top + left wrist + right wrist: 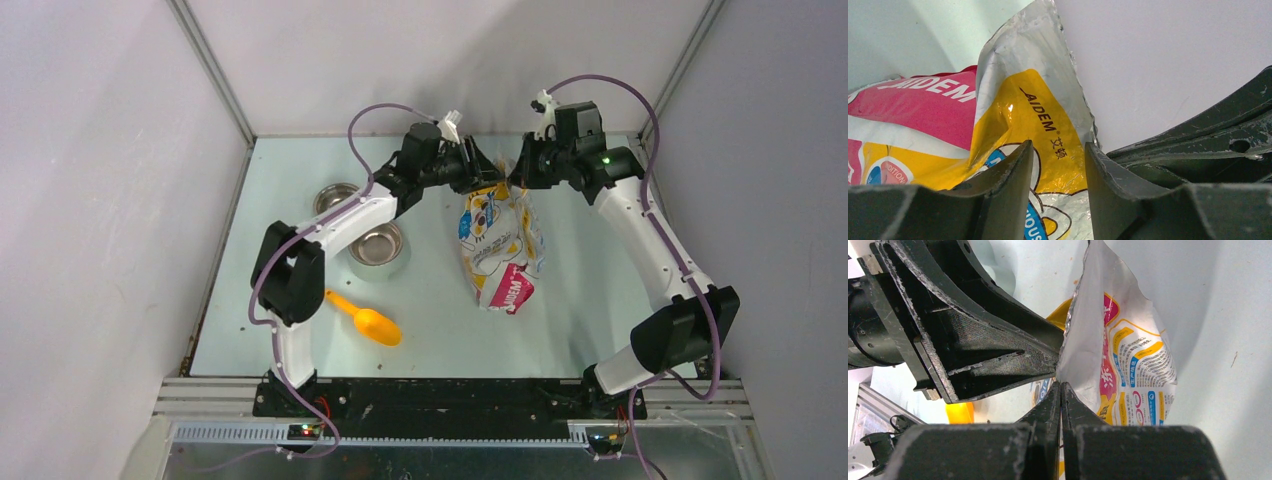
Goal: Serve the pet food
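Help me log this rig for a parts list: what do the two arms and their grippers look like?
Both the left arm and right arm have white links between bulky black joints, each trailed by a looping purple cable. A green light glows near the right wrist. The left gripper and right gripper have dark, scuffed, tapering fingers.

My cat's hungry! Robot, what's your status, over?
Left claw open at bag top. Right claw shut on bag edge. No kibble showing yet. Orange scoop lying untouched on table.

White arms (345,222), black joints (290,280) — looping purple cables (372,115)
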